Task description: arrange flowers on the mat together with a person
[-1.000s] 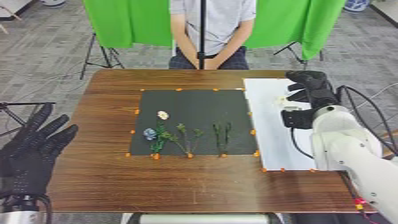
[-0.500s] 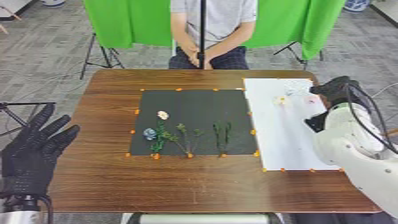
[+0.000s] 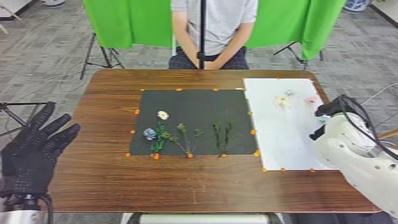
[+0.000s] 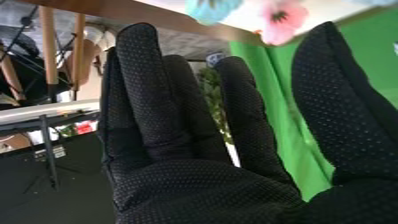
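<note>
Flowers were laid out on a dark mat (image 3: 195, 105) set on a brown wooden tabletop (image 3: 178, 185), with a white sheet (image 3: 282, 145) placed alongside it on the robot's right. On the mat, a white flower (image 3: 163, 115) was set above a blue flower (image 3: 149, 133), both toward the robot's left. Green foliage (image 3: 158, 146) was placed just beside the blue bloom, nearer the robot. Leafy stems (image 3: 183, 138) were arranged around the middle of the mat's near half, and slender green stems (image 3: 223, 138) were stood apart from them, farther to the right, all pointed away from the robot. The mat's borders were dotted with orange markers (image 3: 253, 132).

On the white sheet, a cream flower (image 3: 282, 101), a pink flower (image 3: 311, 99) and a pale flower (image 3: 290, 92) were grouped near the far end, while a light blue flower (image 3: 323, 119) was seen near the right edge, close to the right robot hand (image 3: 336, 108). That black-gloved hand was positioned at the sheet's right edge. In the right wrist view, the right robot hand (image 4: 204, 192) was shown opened out, its fingers extended and its thumb held well apart; the pink and light blue blooms were glimpsed beyond the fingertips.

The left robot hand (image 3: 31, 157) was held at the tabletop's left side, its fingers spread. A green curtain (image 3: 133, 30) was hung behind the scene.
</note>
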